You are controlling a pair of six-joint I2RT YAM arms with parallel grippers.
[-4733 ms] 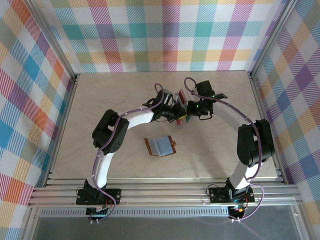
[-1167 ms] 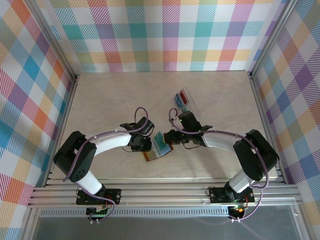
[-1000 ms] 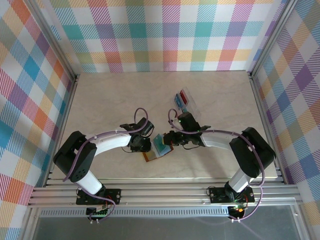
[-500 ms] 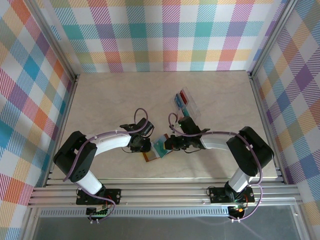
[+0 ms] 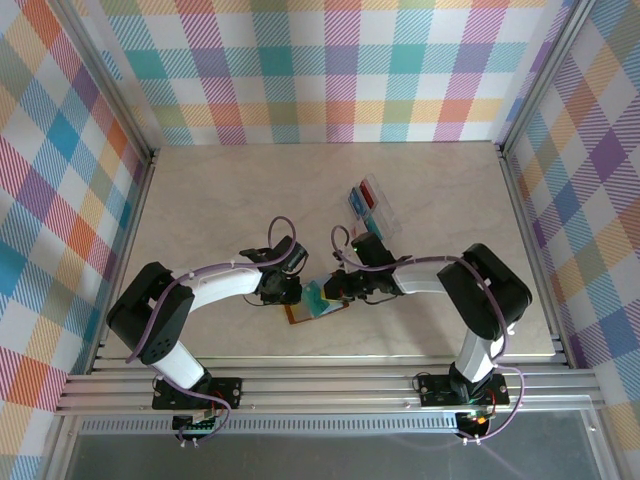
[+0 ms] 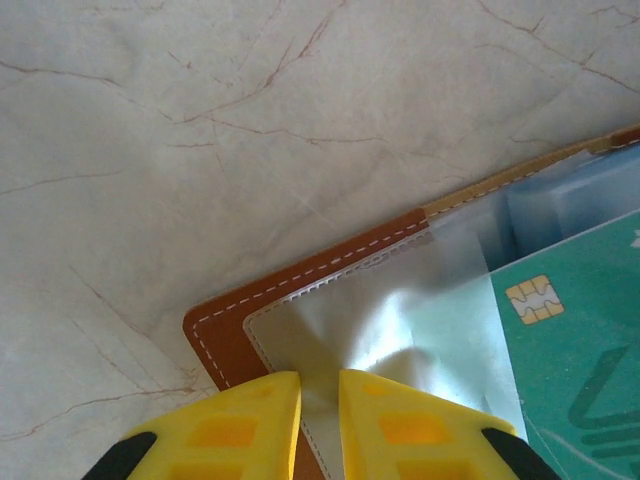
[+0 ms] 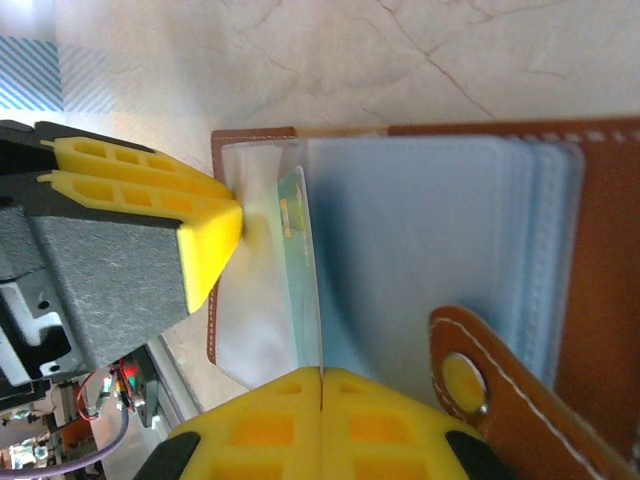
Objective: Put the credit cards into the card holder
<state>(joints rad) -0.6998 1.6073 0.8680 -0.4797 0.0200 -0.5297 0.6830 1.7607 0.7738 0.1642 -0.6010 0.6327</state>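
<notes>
Card holder (image 5: 300, 315): lies open on the marble-patterned table (image 5: 220, 200), in front of both arms and between the two grippers. Shows a brown leather border with white stitching and a stack of clear pockets inside. In the right wrist view, has its snap tab (image 7: 468, 375) standing up at the near side.

Left gripper (image 6: 320, 415): part open over the outermost clear pocket (image 6: 400, 320), at one corner of the card holder. Keeps the yellow fingers (image 6: 225, 420) almost together, with a small gap between them and the thin film not pinched.

Right gripper (image 7: 321, 400): closed on the teal-green card (image 6: 580, 350), fingertips pressed tight on one edge of it. Holds the card tilted over the card holder, with the far end at the mouth of the lifted pocket, close to the left fingers. Cannot tell how far inside the pocket. Shows a gold chip (image 6: 533, 298) near that end.

Clear plastic tray (image 5: 388, 222): stands farther back on the table, well apart from the card holder. Contains a red card (image 5: 368, 202) and a blue card (image 5: 354, 204).
</notes>
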